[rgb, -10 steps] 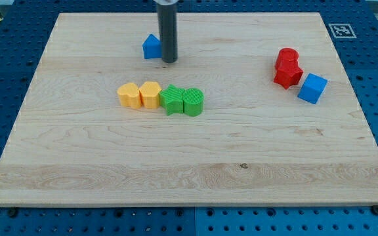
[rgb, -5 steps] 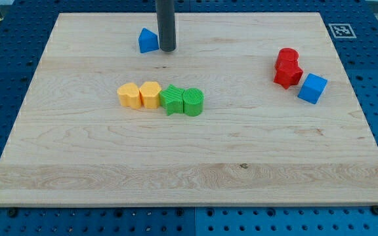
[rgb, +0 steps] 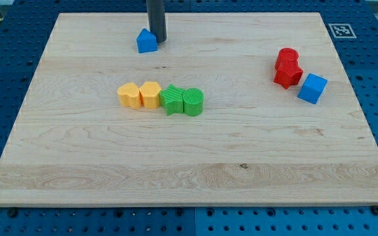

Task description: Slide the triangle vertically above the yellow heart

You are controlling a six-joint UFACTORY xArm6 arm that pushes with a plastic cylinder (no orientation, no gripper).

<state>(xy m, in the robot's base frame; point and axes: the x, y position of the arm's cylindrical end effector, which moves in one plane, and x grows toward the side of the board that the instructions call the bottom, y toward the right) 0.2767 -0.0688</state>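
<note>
The blue triangle (rgb: pixel 147 41) sits near the view's top, left of centre, on the wooden board (rgb: pixel 189 157). My tip (rgb: pixel 157 41) stands at its right edge, touching or nearly touching it. Two yellow blocks lie mid-board: one (rgb: pixel 129 95) on the left and one (rgb: pixel 151 94) beside it; the left one is the heart. The triangle is above them, roughly over the right yellow block.
A green star-like block (rgb: pixel 172 99) and a green cylinder (rgb: pixel 193 101) continue the yellow row to the right. At the view's right are a red cylinder (rgb: pixel 287 57), a red block (rgb: pixel 288 73) and a blue cube (rgb: pixel 312 88).
My tip has moved up and to the left, and the blue triangle has slid a little left and up with it. The other blocks have not moved.
</note>
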